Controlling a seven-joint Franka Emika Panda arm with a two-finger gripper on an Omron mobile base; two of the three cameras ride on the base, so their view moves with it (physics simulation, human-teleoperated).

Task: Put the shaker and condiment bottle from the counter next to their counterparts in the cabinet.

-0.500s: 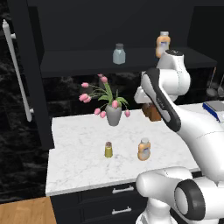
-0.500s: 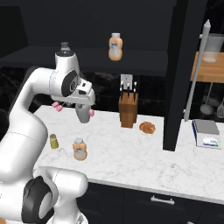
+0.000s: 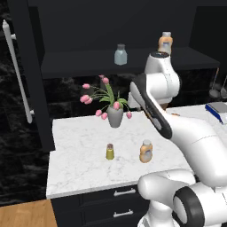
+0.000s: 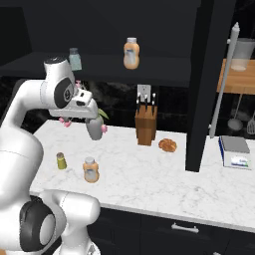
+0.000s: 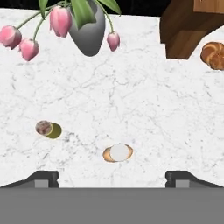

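Standing upright on the tabletop, left of the bottle and apart from it: the shaker, not yet picked up. Hovering high above both, looking straight down: the hand, fingers spread wide and empty, likely lining up over the bottle. Waiting on the cabinet shelf: the matching pair.
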